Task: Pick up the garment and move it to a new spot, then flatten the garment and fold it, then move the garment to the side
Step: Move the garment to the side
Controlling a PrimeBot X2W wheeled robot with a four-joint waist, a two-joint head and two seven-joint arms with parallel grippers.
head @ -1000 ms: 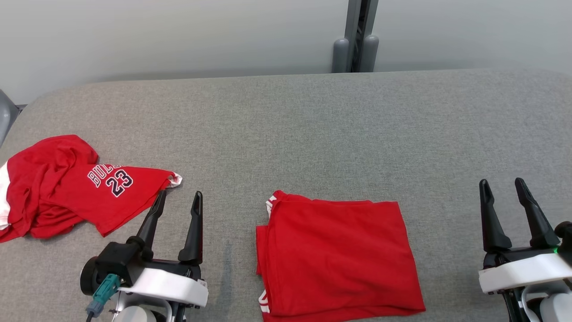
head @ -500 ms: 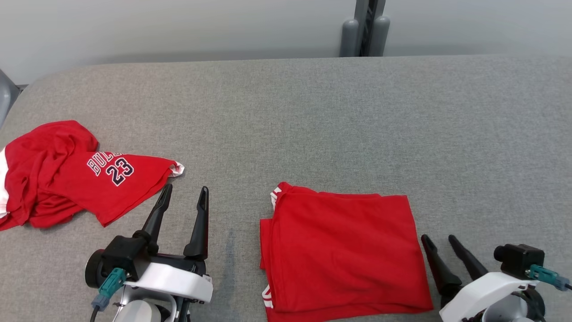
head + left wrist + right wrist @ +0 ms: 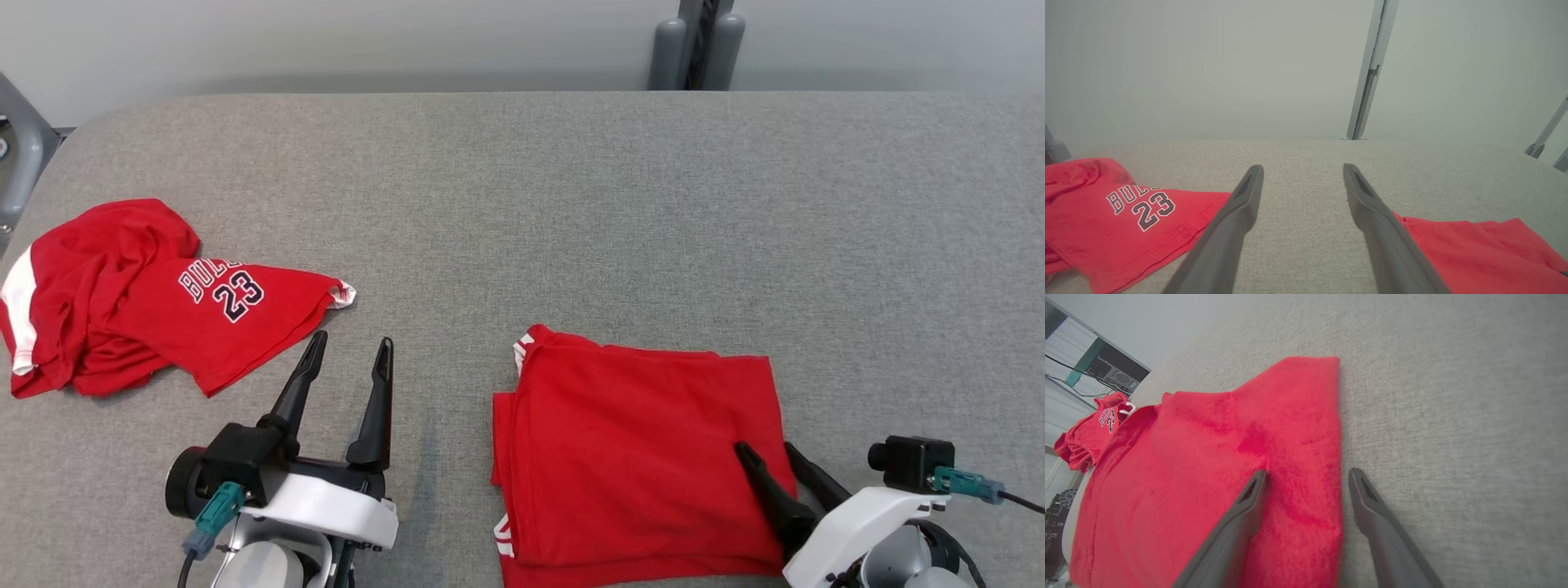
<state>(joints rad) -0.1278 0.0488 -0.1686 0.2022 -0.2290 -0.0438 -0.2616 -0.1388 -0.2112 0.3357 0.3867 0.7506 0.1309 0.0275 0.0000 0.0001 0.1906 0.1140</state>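
Note:
The garment is red and lies folded into a rough rectangle on the grey table, near the front edge right of centre. My right gripper is open and low at the garment's right edge. In the right wrist view, one finger lies over the red cloth and the other over bare table, so the right gripper straddles the edge. My left gripper stands open left of the garment with nothing between its fingers. The left wrist view shows the left gripper over bare table, with the garment at lower right.
A second red jersey printed with 23 lies crumpled at the table's left end, just beyond my left gripper; it also appears as the jersey and the jersey. A grey post rises behind the table's back edge.
The head camera has shifted. My right gripper swung from the far right, down and left, to the garment's right edge. The left gripper has stayed put and open.

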